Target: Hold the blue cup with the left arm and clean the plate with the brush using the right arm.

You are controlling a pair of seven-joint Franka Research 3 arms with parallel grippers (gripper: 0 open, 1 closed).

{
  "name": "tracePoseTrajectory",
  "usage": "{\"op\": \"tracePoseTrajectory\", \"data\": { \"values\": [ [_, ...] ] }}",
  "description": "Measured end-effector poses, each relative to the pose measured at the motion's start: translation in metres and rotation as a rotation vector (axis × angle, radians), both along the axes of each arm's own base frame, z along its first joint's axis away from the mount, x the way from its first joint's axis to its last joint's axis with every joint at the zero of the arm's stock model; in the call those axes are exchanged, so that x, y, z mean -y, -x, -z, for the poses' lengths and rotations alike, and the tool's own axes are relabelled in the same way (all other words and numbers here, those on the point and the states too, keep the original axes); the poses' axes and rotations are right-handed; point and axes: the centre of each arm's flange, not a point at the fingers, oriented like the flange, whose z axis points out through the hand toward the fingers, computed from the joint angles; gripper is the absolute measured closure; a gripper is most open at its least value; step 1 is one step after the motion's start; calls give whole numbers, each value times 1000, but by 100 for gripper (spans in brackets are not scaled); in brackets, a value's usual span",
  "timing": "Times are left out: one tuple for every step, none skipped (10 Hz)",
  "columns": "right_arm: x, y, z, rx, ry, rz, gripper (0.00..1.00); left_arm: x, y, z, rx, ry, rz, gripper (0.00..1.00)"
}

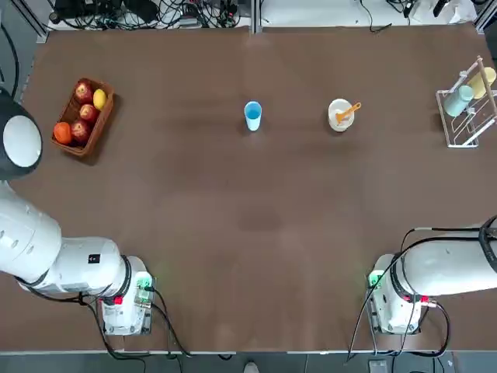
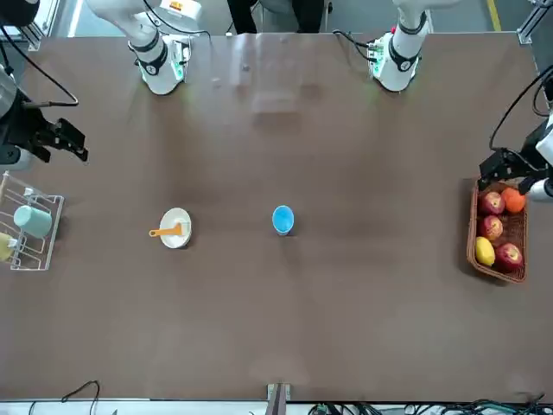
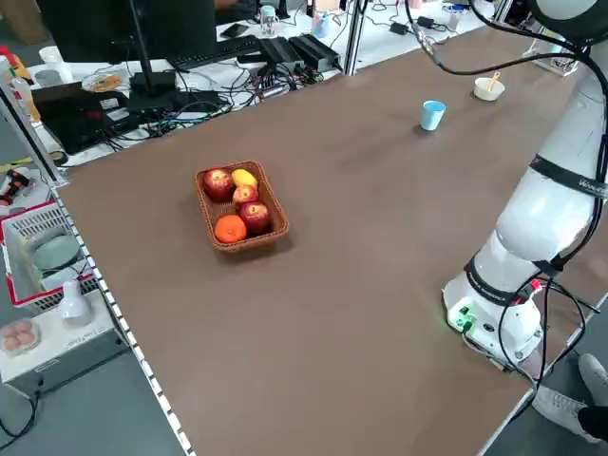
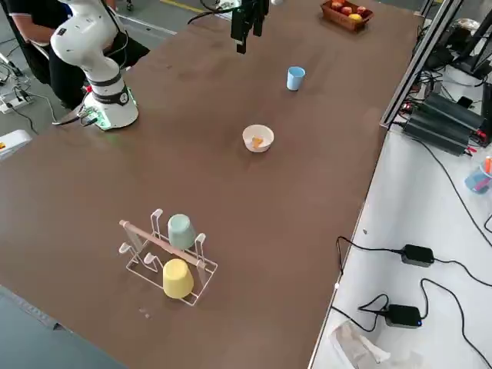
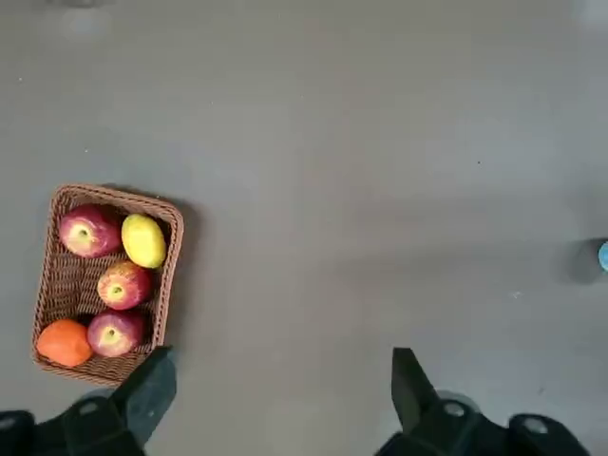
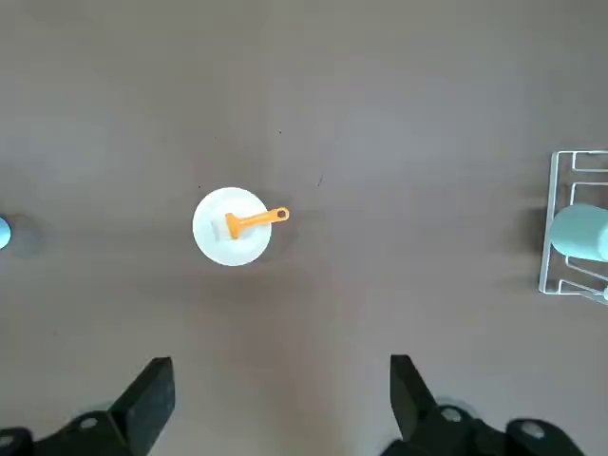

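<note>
Blue cup (image 1: 253, 116) untouched (both jaws wide, empty).

The light is even and bright, coming from above. The table (image 1: 256, 233) shows soft pale glare patches near its middle. Shadows are short and weak. The views are sharp, without visible blur.

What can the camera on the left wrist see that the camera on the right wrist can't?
Only the left wrist view shows the wicker basket with three apples, a lemon and an orange, beyond the open left gripper.

Only the right wrist view shows the white dish with the brush lying in it, and the wire rack holding a pale green cup, beyond the open right gripper.

Both show the brown table, and the blue cup as a sliver at the picture's edge.
</note>
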Motion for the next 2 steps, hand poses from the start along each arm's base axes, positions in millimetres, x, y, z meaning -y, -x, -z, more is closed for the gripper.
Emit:
{"op": "tracePoseTrajectory", "data": {
  "values": [
    [0, 0, 0, 0, 0, -1, 0, 0, 0, -1, 0, 0, 1, 0],
    [0, 0, 0, -1, 0, -1, 0, 1, 0, 0, -2, 0, 2, 0]
  ]
}}
